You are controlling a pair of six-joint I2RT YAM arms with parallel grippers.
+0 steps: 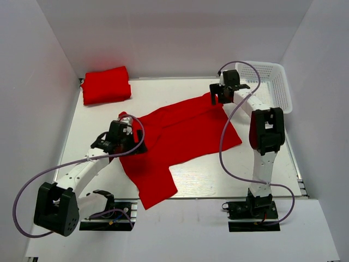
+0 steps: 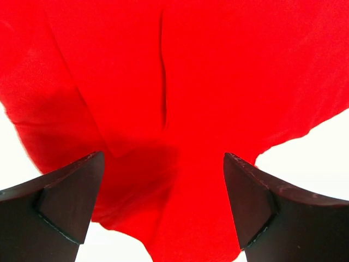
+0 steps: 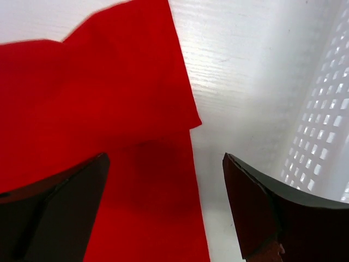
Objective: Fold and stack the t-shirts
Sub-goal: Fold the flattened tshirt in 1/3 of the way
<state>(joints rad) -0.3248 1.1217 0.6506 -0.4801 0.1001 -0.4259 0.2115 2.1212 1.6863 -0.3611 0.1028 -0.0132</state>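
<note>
A red t-shirt point(image 1: 180, 139) lies spread out and rumpled across the middle of the table. A second red t-shirt point(image 1: 106, 85) lies folded at the far left corner. My left gripper point(image 1: 126, 131) is open over the spread shirt's left edge; its wrist view shows red cloth point(image 2: 180, 109) between and beyond the open fingers point(image 2: 71, 202). My right gripper point(image 1: 218, 97) is open over the shirt's far right corner; its wrist view shows the cloth's edge point(image 3: 136, 136) below the open fingers point(image 3: 256, 207), nothing held.
A white lattice basket point(image 1: 272, 82) stands at the far right, close to my right gripper, and shows in the right wrist view point(image 3: 322, 142). White walls enclose the table point(image 1: 207, 180) on three sides.
</note>
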